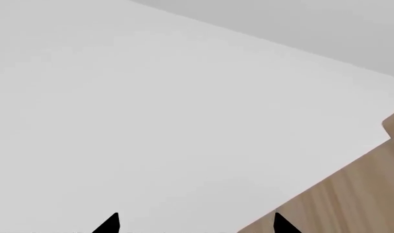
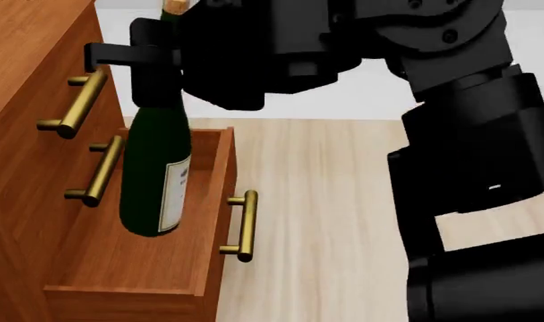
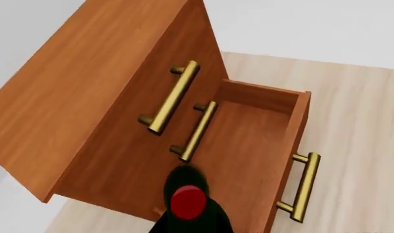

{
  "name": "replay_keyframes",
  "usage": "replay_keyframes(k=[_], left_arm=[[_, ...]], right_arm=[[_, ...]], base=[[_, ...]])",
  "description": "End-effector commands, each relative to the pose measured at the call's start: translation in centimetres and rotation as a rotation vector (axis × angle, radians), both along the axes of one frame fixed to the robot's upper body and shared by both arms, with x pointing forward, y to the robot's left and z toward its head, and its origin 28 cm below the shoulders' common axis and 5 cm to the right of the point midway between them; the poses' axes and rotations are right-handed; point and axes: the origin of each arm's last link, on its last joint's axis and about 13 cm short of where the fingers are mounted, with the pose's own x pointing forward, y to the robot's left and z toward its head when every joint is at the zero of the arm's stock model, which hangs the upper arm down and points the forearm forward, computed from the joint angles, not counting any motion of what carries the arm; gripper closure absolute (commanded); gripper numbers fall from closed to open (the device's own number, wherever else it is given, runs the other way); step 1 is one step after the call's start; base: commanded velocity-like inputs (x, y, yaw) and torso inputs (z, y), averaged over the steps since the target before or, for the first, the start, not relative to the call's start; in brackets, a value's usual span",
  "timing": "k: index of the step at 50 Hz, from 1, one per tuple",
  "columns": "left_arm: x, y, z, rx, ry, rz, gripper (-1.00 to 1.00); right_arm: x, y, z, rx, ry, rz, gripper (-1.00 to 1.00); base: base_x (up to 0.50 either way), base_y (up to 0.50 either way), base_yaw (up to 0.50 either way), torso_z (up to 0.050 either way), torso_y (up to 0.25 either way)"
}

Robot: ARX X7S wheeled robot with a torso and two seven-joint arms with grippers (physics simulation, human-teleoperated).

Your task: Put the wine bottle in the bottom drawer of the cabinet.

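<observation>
The dark green wine bottle (image 2: 155, 174) stands upright over the pulled-out bottom drawer (image 2: 137, 268) of the reddish-brown cabinet (image 2: 21, 134). My right gripper (image 2: 135, 54) is shut on its neck just below the tan top. The bottle's base is still above the drawer box. From above, the right wrist view shows the bottle's red top (image 3: 187, 201) over the open drawer (image 3: 248, 145). My left gripper (image 1: 195, 225) is open, its two black fingertips (image 1: 109, 224) wide apart over a white surface, holding nothing.
The drawer's brass bar handle (image 2: 245, 225) sticks out over the light wood floor (image 2: 325, 201). Two upper drawer fronts are flush, with brass handles (image 2: 75, 107) close to the bottle. My bulky black right arm (image 2: 469, 134) fills the right side of the head view.
</observation>
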Motion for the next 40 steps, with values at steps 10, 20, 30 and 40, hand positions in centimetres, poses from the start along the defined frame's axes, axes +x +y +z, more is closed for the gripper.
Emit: replay_keyframes(k=[10,20,30,40], left_arm=[[-0.2,-0.1,0.3,-0.001,0.011,-0.002,-1.0],[0.0,-0.1,1.1,-0.002,0.02,-0.01,-1.0],[0.0,-0.1,1.4,0.002,0.023,-0.012,-1.0],[-0.3,-0.1,0.4,-0.012,0.026,-0.004,-1.0]], right_arm=[[3.1,1.1,-2.2,0.05,0.092,0.02,1.0],[3.6,1.0,-3.4,0.084,0.13,0.029,1.0],[3.7,1.2,-4.0,0.09,0.136,0.032,1.0],[3.8,1.4,-4.7,0.095,0.134,0.029,1.0]], base=[[0.0,0.0,0.0,0.0,0.0],[0.0,0.0,0.0,0.0,0.001],[0.0,0.0,0.0,0.0,0.0],[0.0,0.0,0.0,0.0,0.001]])
